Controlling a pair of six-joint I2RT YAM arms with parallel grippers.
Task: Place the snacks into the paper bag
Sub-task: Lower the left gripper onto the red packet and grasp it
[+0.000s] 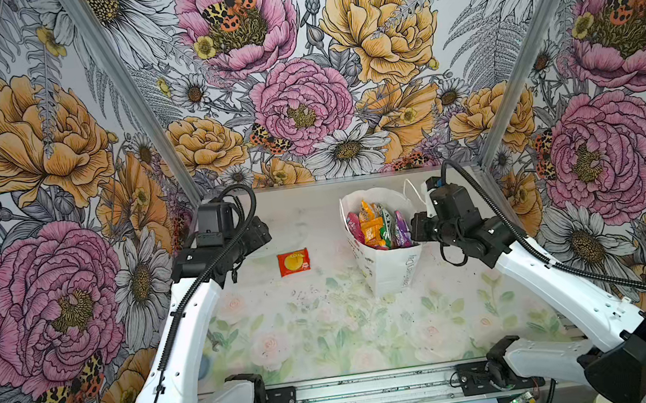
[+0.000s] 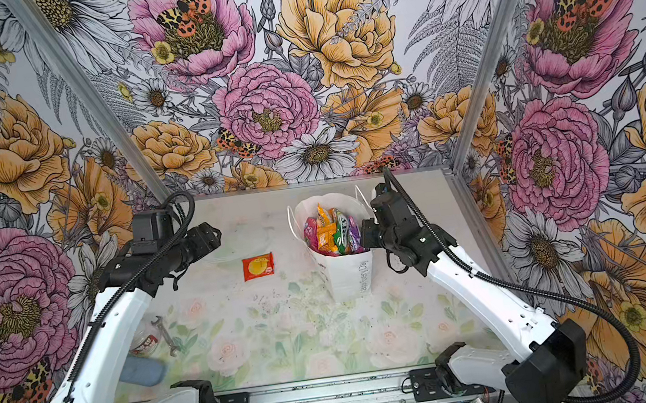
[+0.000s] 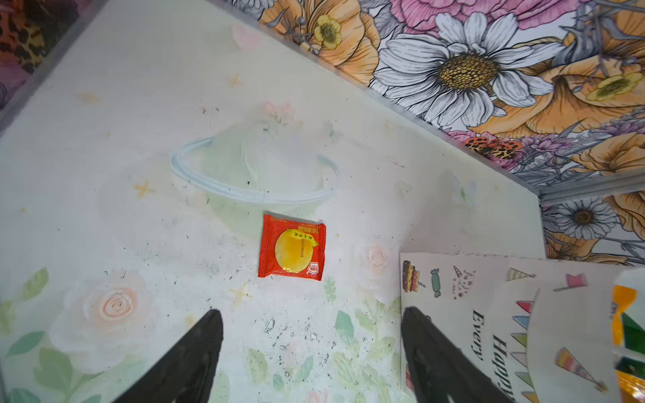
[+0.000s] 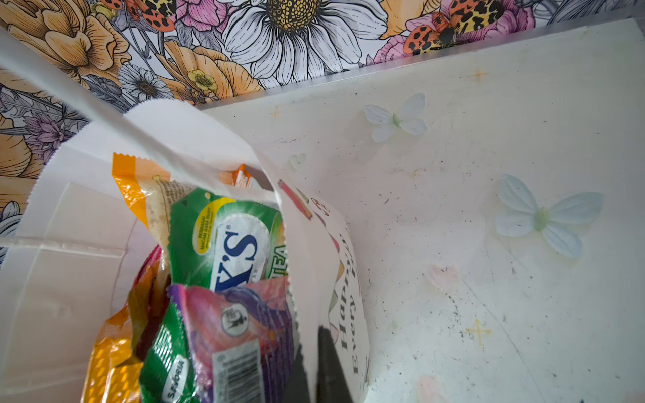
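Left gripper (image 3: 311, 312) is spread wide and empty, hanging at about 9 o'clock of the red-orange packet (image 1: 293, 262), which lies flat on the table (image 1: 329, 335). The paper bag (image 1: 389, 274) stands at the packet's 3 o'clock, stuffed with snacks (image 1: 375, 229). Right gripper (image 4: 312, 352) looks clamped on the bag's rim at 3 o'clock.
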